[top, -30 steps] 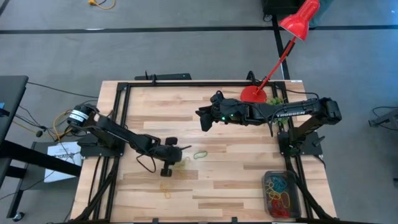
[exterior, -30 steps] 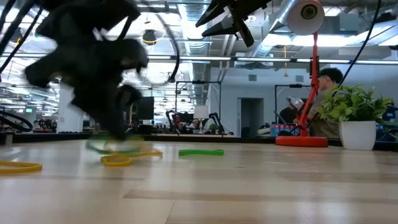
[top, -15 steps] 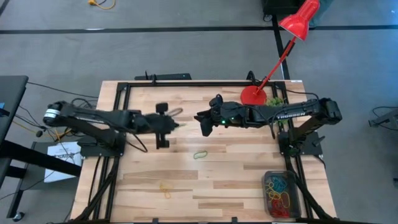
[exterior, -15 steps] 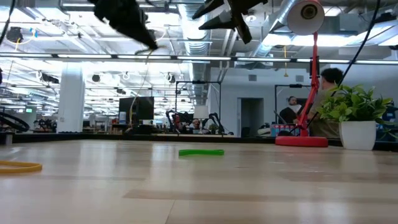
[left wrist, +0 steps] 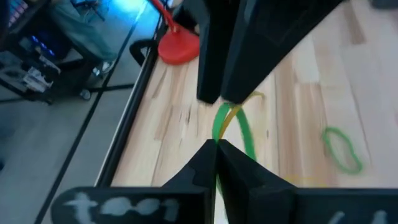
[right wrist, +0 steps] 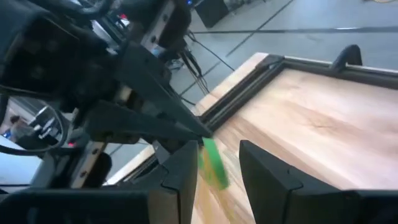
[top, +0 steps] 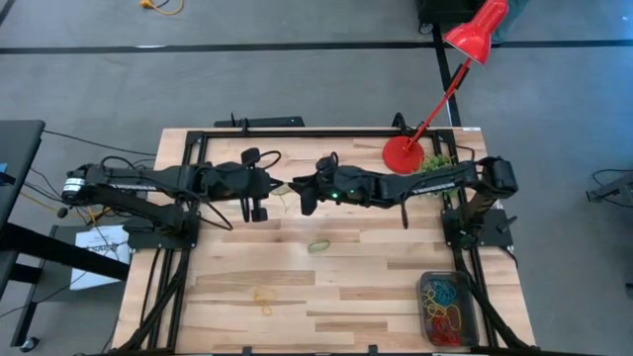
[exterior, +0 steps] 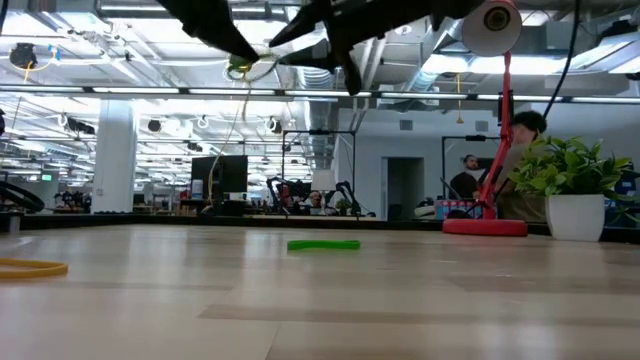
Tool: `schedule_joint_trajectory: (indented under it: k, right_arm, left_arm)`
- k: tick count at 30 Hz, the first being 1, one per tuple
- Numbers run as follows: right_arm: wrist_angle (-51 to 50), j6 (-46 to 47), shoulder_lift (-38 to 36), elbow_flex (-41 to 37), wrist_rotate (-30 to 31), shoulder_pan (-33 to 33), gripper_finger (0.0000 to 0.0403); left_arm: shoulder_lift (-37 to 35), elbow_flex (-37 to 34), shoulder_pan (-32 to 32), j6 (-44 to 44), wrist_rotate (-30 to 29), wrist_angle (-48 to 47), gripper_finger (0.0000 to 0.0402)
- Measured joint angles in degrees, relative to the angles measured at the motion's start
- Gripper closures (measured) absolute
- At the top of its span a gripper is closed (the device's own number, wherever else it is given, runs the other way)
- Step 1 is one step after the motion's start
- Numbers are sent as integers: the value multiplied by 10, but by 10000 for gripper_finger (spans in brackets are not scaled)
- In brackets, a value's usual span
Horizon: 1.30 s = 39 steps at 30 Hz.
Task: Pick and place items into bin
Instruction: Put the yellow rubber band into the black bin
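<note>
High above the counter (top: 346, 282), the left gripper (top: 280, 192) pinches green and yellow loops (left wrist: 233, 127) in shut jaws, handing over; the right gripper (top: 298, 195), jaws open, must close, then reach the far-off bin (top: 447, 308).

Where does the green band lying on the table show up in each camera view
High view: the green band lies mid-table, below the two grippers.
Low view: it lies flat on the wood, centre frame.
Left wrist view: it is a loop on the boards, beyond the held bands.
Right wrist view: not in it.
Shared landmark: the red lamp base.
</note>
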Motion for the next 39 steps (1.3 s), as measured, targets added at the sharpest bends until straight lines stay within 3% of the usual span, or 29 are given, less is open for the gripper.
schedule_joint_trajectory:
  k: [8, 19, 30, 35, 39]
  right_arm:
    - [-26, -1, 2, 0, 0, 2, 289]
    - [-50, -102, 3, 0, 2, 0, 289]
    - [-71, -107, 3, 0, 2, -7, 293]
    - [-71, -124, 3, 0, 1, -7, 326]
    - [-71, -125, 3, 0, -7, 0, 383]
  left_arm:
    - [-1, 0, 0, -4, -43, -26, 401]
    - [-1, 0, 0, -5, -36, 35, 401]
    - [-1, 0, 0, -5, -12, 54, 401]
    - [-1, 0, 0, -20, -12, 54, 401]
    - [-1, 0, 0, -37, -12, 44, 401]
